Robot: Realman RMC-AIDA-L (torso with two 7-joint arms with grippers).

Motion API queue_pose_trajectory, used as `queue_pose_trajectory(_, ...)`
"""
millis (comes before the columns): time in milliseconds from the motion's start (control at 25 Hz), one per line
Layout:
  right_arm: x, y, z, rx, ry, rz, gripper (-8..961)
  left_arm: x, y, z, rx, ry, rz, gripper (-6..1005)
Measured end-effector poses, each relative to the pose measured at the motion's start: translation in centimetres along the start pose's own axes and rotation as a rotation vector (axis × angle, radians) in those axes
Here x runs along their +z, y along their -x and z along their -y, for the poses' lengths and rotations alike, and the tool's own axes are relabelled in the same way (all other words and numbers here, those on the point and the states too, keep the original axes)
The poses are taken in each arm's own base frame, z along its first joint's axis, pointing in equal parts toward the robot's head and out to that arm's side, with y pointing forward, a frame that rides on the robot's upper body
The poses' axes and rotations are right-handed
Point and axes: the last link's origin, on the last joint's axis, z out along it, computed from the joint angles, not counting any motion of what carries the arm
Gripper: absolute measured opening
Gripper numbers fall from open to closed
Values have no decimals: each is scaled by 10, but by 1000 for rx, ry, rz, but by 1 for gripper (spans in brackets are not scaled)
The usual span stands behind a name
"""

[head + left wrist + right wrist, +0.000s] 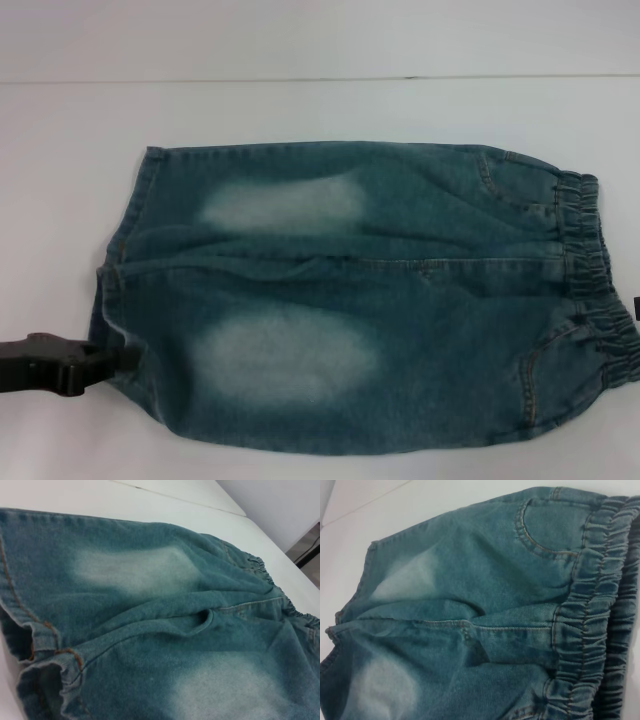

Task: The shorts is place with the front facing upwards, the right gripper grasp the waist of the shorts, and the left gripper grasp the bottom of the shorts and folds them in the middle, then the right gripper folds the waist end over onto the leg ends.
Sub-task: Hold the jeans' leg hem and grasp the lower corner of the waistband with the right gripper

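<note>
The shorts [360, 300] lie flat and front up on the white table, also filling the left wrist view [150, 620] and the right wrist view [470, 595]. The ruched waist [590, 270] is at the right, seen close in the right wrist view [590, 630]. The leg ends [120, 260] with tan stitching are at the left, seen in the left wrist view [45, 640]. My left gripper [128, 357] reaches in from the left edge, its tip at the nearer leg hem. Only a dark sliver of my right gripper [636, 310] shows, at the picture's right edge beside the waist.
The white table [320, 110] extends behind the shorts to a far seam or edge. Bare table also lies to the left of the leg hems and along the near edge below the shorts.
</note>
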Motion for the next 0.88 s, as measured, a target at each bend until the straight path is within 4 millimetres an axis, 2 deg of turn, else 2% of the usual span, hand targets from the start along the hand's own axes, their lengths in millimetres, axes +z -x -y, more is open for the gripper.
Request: queue_pose_trajectory(880,8,-6,5,8,2,4,917,4,-1,-1,4,10,1,32)
